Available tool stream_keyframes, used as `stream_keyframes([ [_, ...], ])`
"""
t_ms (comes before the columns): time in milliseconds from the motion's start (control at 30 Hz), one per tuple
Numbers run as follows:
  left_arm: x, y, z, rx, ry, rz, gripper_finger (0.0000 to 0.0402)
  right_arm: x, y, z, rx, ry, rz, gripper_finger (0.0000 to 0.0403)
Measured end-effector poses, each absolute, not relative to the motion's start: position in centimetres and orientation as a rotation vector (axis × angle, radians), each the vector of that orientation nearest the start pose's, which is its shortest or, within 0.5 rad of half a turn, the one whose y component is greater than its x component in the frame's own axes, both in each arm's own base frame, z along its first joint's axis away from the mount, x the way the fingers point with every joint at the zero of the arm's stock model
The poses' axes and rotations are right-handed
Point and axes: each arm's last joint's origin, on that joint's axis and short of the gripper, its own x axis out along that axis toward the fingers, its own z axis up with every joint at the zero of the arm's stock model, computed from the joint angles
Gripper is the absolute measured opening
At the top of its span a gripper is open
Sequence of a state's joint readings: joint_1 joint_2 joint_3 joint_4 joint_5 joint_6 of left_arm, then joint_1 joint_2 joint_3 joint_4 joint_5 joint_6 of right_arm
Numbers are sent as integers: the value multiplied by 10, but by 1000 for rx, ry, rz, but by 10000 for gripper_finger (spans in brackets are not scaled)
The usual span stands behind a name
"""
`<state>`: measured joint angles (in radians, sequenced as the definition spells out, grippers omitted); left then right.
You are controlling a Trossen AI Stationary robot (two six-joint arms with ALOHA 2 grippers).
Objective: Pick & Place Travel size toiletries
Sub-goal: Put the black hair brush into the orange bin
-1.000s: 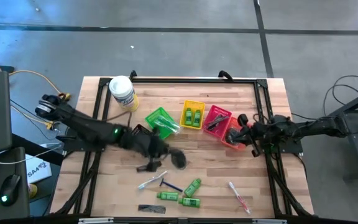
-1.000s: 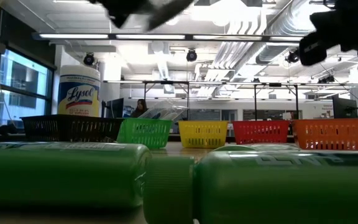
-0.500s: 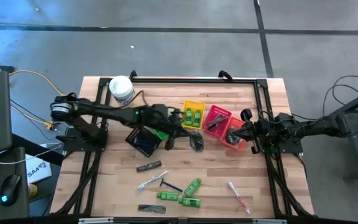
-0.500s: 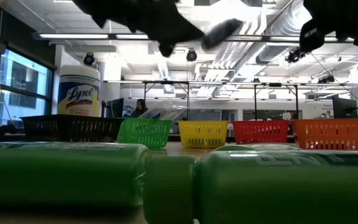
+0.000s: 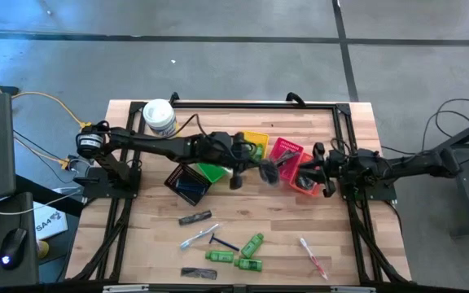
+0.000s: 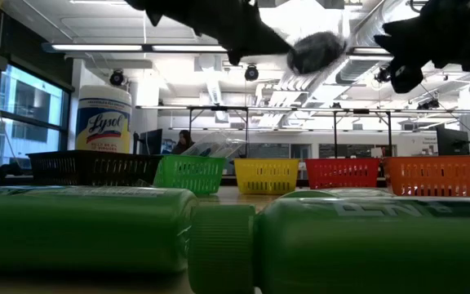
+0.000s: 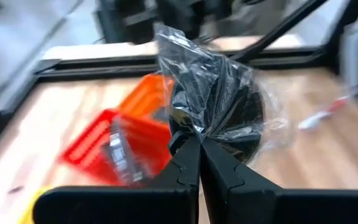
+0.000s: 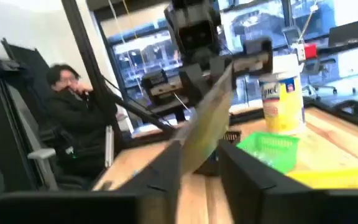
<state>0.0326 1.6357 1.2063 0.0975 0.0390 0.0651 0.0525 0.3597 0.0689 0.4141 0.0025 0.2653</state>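
Observation:
My left gripper [image 5: 251,169] hangs above the table between the yellow basket [image 5: 253,147] and the red basket [image 5: 284,155], shut on a dark mesh bundle in clear wrap [image 5: 269,170], which also shows high up in the low view [image 6: 317,51]. My right gripper [image 5: 320,174] hovers over the orange basket [image 5: 305,177], slightly open. Green mini bottles [image 5: 252,242], toothbrushes [image 5: 197,238], a razor [image 5: 223,243] and a comb [image 5: 198,273] lie flat on the near part of the table. My left gripper [image 7: 199,142] pinches the gathered clear wrap [image 7: 197,127] at one side of the mesh bundle between its two fingertips. The bundle [image 7: 232,109] is lifted clear of the table and sticks out beyond the fingers toward the right. My right gripper [image 8: 199,149] holds nothing between the two fingers.
A black basket [image 5: 189,184] and a green basket [image 5: 213,172] stand under the left arm. A white-lidded tub [image 5: 159,119] stands at the far left corner. A dark item [image 5: 195,217] and another toothbrush [image 5: 313,255] lie nearer. A person sits beyond the table [image 8: 73,118].
My left gripper has carried the mesh bundle up from the middle of the table, toward the far right, to beside the red basket. The arm has swung off the black basket, which now shows. My right gripper has stayed over the orange basket.

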Motion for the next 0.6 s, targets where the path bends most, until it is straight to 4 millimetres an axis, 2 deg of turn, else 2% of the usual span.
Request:
stream_keyframes([
  [167,376,15,290,116,344,125,0,131,5,195,272,-128,23,203],
  [300,376,17,290,144,349,160,0,140,5,206,268,-133,4,273],
  [433,376,18,290,161,354,210,0,155,4,217,267,-106,-81,309],
  [600,376,19,290,179,358,226,0,180,1,224,263,-10,-166,314],
])
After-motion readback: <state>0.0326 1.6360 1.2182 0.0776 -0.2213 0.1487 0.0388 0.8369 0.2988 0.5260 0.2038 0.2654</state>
